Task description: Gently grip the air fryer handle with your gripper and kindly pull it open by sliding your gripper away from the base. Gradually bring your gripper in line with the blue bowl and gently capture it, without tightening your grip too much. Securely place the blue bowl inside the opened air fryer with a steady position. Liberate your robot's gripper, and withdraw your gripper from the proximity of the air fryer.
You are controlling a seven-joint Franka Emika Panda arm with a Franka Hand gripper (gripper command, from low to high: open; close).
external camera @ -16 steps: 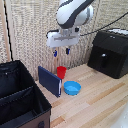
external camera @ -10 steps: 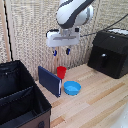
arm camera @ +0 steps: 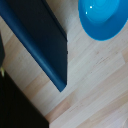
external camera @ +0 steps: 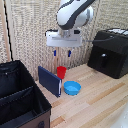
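Blue bowl (external camera: 72, 88) sits on the wooden table (external camera: 100, 100) near its middle, just beside a leaning dark-blue board (external camera: 49, 80), red cup (external camera: 61, 71) behind it. Gripper (external camera: 61, 52) hangs high above cup and bowl, jaws apart, holding nothing. Air fryer (external camera: 111, 52) stands at the table's far edge on the exterior view's right, handle (external camera: 103, 61) untouched, drawer apparently closed. Black crate (external camera: 20, 100) at near corner. Judgement: nothing done yet; opening, grasp, placement, retreat all remain.
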